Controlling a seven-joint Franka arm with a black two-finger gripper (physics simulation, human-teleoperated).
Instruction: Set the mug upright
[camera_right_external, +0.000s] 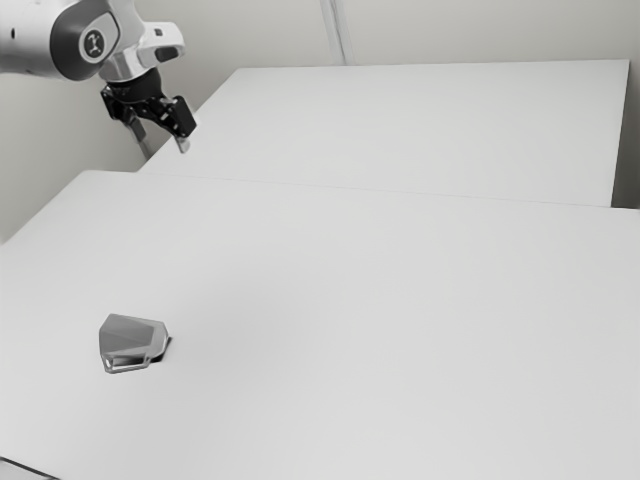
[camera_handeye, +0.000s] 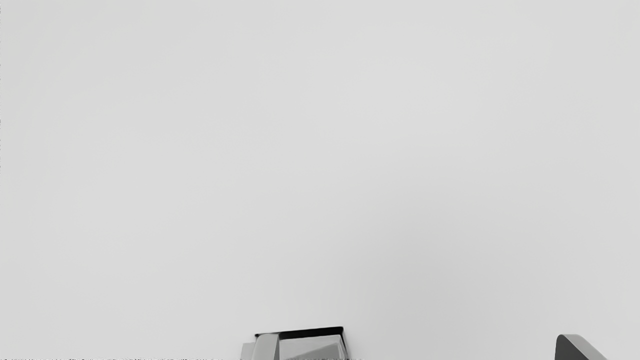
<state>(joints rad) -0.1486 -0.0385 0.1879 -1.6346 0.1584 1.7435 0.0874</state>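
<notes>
Your gripper (camera_handeye: 419, 346) is spread wide with nothing between its fingers, raised above the table (camera_right_external: 350, 330), probably to leave you room to line up; the mug (camera_right_external: 132, 338) lies on its side on the tabletop, toward the exterior view's left, handle (camera_right_external: 128, 367) facing that camera; you'll likely need to grasp and turn it, since squeezing alone won't bring its base underneath.

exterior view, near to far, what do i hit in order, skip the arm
the tipped-over mug → the white table's far edge → the white panel beyond it → the pale back wall
</notes>
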